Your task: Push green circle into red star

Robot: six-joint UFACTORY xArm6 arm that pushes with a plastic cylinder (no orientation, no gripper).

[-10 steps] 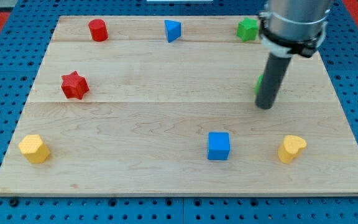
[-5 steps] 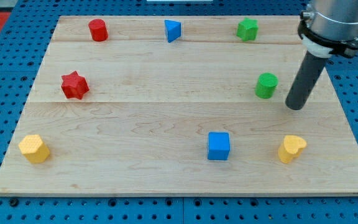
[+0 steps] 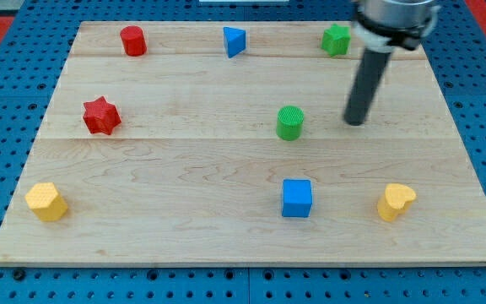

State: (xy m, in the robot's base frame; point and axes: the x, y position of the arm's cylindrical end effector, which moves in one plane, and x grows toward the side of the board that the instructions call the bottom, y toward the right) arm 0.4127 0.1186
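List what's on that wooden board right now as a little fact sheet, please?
tip: my tip stands to the view's right of the green circle, apart from it
target: red star, far to the view's left
top row: red cylinder, blue triangle, green star
bottom row: yellow hexagon, blue cube, yellow heart
surface: wooden board

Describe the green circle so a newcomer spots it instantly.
On the wooden board, look right of centre, directly above the blue cube. The green circle is a short upright cylinder, left of my tip; the other green block is star-shaped.
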